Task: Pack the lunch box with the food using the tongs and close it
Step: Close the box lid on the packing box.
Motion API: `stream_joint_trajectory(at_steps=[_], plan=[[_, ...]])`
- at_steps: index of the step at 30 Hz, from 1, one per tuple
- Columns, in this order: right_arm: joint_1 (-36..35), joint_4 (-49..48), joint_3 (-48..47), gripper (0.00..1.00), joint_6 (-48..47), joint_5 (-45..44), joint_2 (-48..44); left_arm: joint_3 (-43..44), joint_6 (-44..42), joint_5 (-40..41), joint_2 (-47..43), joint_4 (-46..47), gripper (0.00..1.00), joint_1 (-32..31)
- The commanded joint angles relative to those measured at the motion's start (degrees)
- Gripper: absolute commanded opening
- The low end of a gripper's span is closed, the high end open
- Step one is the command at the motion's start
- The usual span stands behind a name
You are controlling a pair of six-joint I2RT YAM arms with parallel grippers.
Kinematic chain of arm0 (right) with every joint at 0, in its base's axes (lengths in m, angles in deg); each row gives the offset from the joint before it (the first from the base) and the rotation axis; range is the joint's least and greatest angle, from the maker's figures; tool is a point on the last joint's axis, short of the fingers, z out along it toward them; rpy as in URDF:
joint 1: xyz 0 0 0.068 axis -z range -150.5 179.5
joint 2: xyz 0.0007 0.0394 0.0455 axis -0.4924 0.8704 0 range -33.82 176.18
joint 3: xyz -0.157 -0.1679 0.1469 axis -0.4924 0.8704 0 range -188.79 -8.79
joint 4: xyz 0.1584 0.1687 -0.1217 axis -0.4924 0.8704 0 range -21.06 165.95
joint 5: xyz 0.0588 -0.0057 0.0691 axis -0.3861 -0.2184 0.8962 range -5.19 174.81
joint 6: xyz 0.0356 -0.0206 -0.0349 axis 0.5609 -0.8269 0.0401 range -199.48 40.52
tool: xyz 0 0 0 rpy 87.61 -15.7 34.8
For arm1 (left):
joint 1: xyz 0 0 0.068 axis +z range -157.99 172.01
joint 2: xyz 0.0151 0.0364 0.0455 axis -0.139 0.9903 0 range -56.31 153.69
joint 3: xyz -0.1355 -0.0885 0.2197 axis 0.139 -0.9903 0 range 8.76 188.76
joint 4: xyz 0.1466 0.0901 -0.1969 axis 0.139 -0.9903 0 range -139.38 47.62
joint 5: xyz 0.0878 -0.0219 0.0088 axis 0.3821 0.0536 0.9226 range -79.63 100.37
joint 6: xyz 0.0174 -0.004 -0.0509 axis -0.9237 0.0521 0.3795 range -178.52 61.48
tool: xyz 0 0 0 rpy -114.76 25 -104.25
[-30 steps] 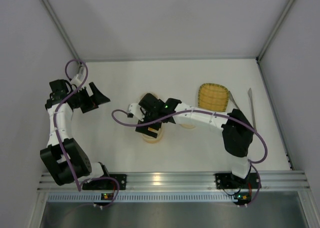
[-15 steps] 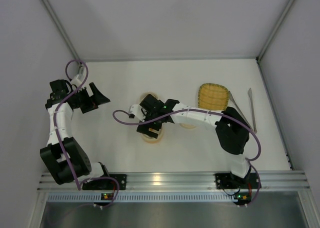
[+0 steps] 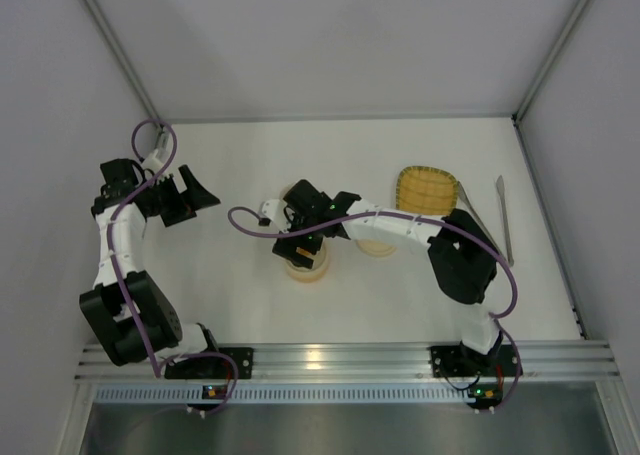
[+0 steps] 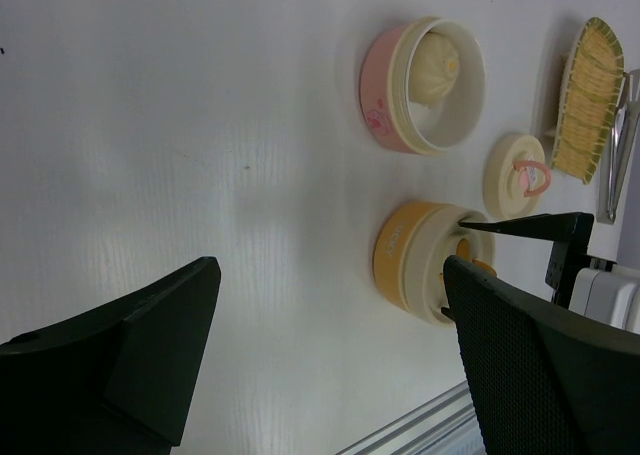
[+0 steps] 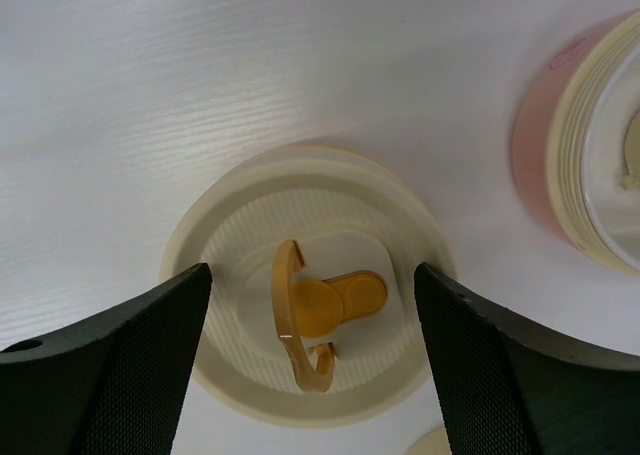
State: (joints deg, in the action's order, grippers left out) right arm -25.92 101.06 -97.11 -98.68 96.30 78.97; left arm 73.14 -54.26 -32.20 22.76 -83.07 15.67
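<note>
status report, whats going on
Left end effector open, idle at left. Right end effector open over lidded orange box. Bun in open pink box; tongs untouched beside tray. Nothing blocking the tongs.

A white table (image 3: 400, 305) sits boxed by plain grey walls (image 3: 330, 45), an aluminium rail (image 3: 340, 360) in front.

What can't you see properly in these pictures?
- Inside the orange box: the cream lid covers it in the right wrist view, and the right gripper blocks it in the top view.
- Pink box: cut off by the right edge of the right wrist view.
- Tongs: cut off by the right edge of the left wrist view, and thin and small in the top view.
</note>
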Motion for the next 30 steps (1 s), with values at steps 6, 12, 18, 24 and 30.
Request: stream_joint_trajectory(at_steps=[6, 12, 18, 24, 30], plan=[[-0.7, -1.4, 3.6, 0.80, 1.3, -0.8, 2.3, 1.5, -1.2, -0.5, -0.5, 1.8, 0.98, 0.4], [-3.9, -3.7, 8.1, 0.79, 0.1, -5.2, 0.8, 1.5, -1.3, -0.5, -1.3, 1.8, 0.98, 0.4], [-4.6, -3.8, 8.2, 0.78, 0.1, -4.5, 2.1, 1.5, -1.9, -0.2, -1.3, 1.0, 0.99, 0.4], [-4.7, -2.5, 7.3, 0.79, -0.2, -3.8, 2.3, 1.7, -2.0, -0.3, -0.8, 1.1, 0.98, 0.4], [-3.9, -0.5, 5.3, 0.80, 0.7, -3.2, -0.8, 1.9, -2.1, -0.6, -1.2, 1.1, 0.99, 0.3]])
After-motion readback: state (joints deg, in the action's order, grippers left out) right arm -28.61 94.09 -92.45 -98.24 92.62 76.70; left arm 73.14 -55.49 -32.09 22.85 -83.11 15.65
